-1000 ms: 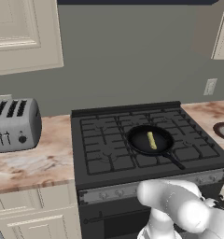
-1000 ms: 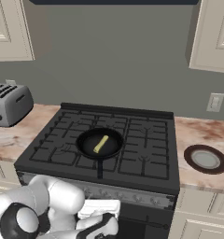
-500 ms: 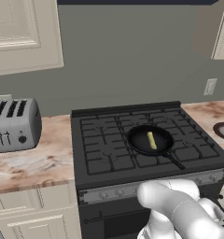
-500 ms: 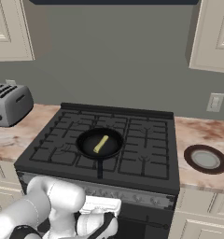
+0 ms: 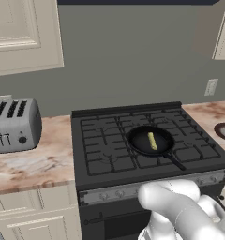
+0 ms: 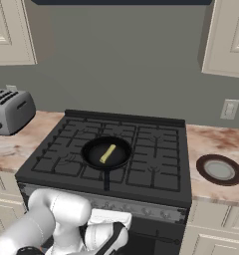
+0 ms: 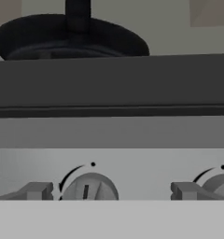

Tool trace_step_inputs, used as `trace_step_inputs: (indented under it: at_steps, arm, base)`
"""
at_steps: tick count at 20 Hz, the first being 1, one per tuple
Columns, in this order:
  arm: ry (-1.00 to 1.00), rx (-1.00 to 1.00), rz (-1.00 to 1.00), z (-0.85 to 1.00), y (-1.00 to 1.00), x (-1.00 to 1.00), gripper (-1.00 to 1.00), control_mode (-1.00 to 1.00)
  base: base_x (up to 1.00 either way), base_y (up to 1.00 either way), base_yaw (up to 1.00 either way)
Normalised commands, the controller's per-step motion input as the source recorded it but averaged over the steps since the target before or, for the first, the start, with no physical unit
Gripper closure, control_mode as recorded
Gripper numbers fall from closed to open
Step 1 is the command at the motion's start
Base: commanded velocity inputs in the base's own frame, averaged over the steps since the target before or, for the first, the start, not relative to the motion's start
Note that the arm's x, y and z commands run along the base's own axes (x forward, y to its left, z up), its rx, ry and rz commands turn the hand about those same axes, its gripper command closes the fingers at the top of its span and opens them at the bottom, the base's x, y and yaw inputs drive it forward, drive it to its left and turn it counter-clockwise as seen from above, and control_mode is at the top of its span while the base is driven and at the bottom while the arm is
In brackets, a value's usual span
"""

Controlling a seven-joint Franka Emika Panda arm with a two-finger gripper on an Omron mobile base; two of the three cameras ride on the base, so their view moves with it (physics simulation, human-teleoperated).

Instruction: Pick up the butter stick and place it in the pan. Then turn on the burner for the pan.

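Observation:
The black pan [image 5: 140, 140] [image 6: 94, 154] sits on the stove's front middle burner, its long handle pointing toward the front edge. The pale-yellow butter stick [image 5: 152, 140] [image 6: 107, 153] lies flat inside it. My gripper [image 6: 116, 241] hangs low in front of the stove's control panel, below the pan handle, open and holding nothing. The hand view looks straight at the panel: a round knob [image 7: 88, 189] sits just below centre and another knob [image 7: 216, 186] at the right, with the pan [image 7: 72, 39] above the stove's edge.
A silver toaster [image 5: 13, 124] [image 6: 9, 109] stands on the left counter. A grey-brown round dish [image 6: 219, 169] rests on the right counter. Wall cabinets hang at both upper corners. My white arm [image 5: 180, 211] crosses in front of the oven door.
The arm's elbow has shifted slightly while the hand stays low before the control panel. Pan and butter stick have not moved.

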Motion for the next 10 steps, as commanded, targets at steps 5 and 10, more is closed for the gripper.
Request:
trace_step_inputs:
  at_steps: [5, 10]
  arm:
    - [0.11, 0.00, -0.01, 0.00, 0.03, 0.13, -1.00, -1.00]
    - [0.06, 0.00, 0.00, -0.01, 0.19, 0.08, -1.00, -1.00]
  base:
    - [0.00, 0.00, 0.00]
    - [0.00, 0.00, 0.00]
